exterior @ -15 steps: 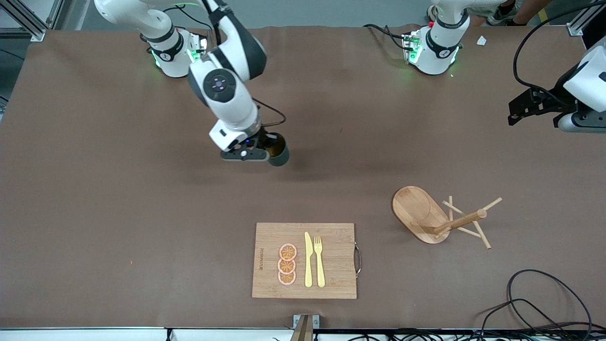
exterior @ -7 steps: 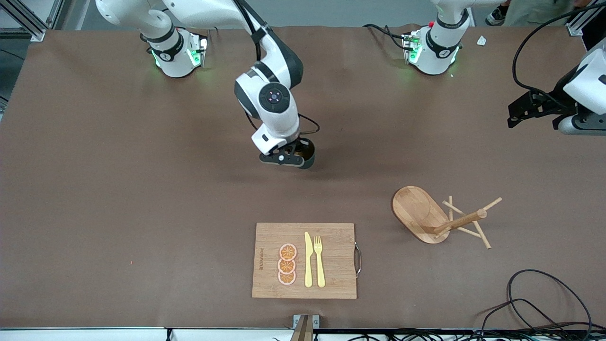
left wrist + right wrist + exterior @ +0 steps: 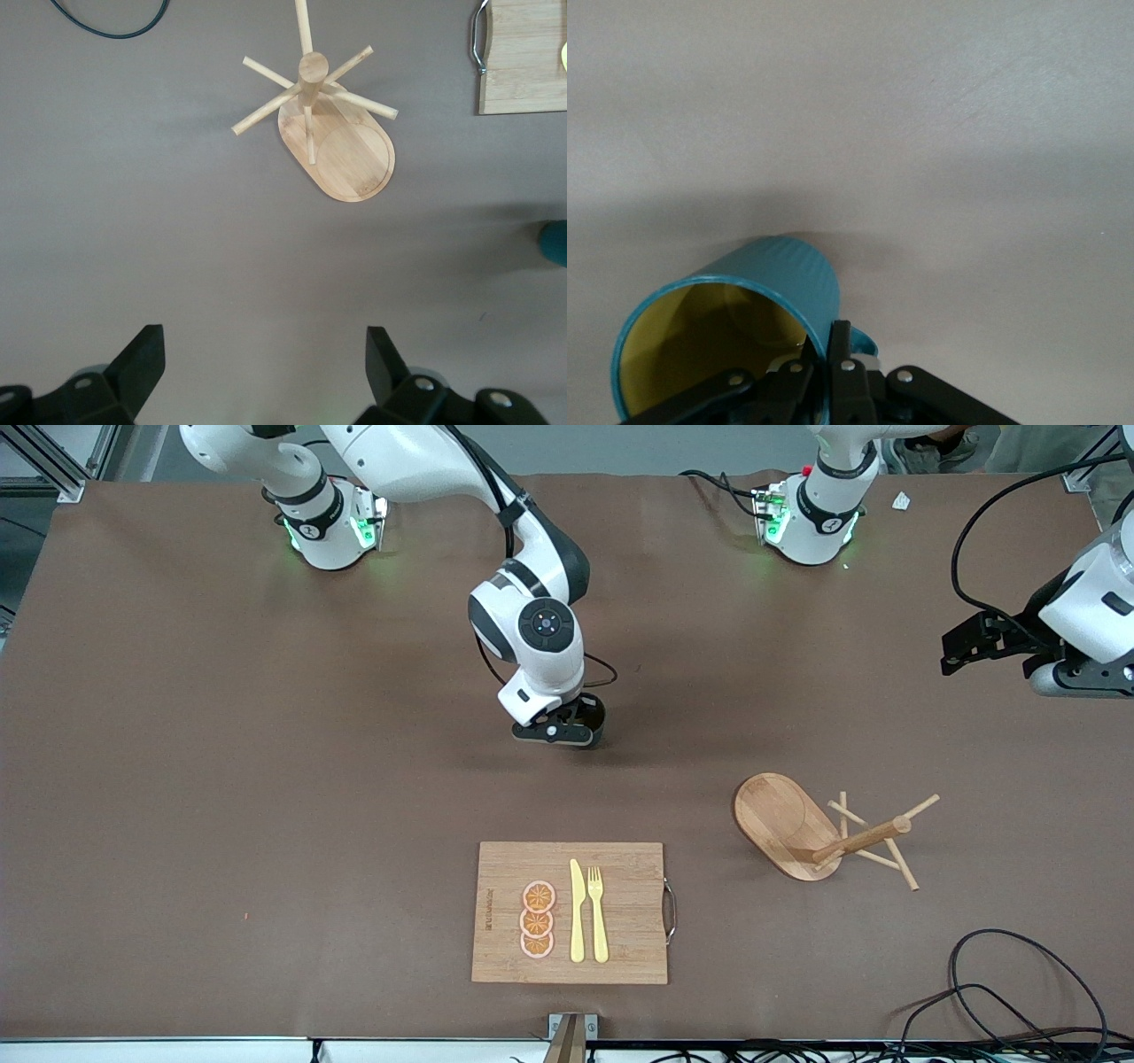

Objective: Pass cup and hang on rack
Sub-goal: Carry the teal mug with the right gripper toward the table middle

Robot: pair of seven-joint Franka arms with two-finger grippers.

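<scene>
The cup (image 3: pixel 788 274) is teal outside and yellow inside. My right gripper (image 3: pixel 824 341) is shut on its rim beside the handle, one finger inside and one outside. In the front view the right gripper (image 3: pixel 567 731) holds the cup (image 3: pixel 595 713) low over the middle of the table. The wooden rack (image 3: pixel 797 828) stands nearer the front camera, toward the left arm's end; it also shows from above, rack (image 3: pixel 314 115). My left gripper (image 3: pixel 957 651) hangs open over the left arm's end of the table. Nothing is between the fingers of the left gripper (image 3: pixel 263 354).
A bamboo cutting board (image 3: pixel 620 957) with orange slices, a yellow knife and a fork lies near the table's front edge. Black cables (image 3: pixel 1001 992) coil at the front corner by the left arm's end. The cutting board's handle end (image 3: pixel 523 62) shows beside the rack.
The right arm has carried the cup toward the left arm's end of the table and lower in the front view. The left gripper has shifted slightly and stays open.
</scene>
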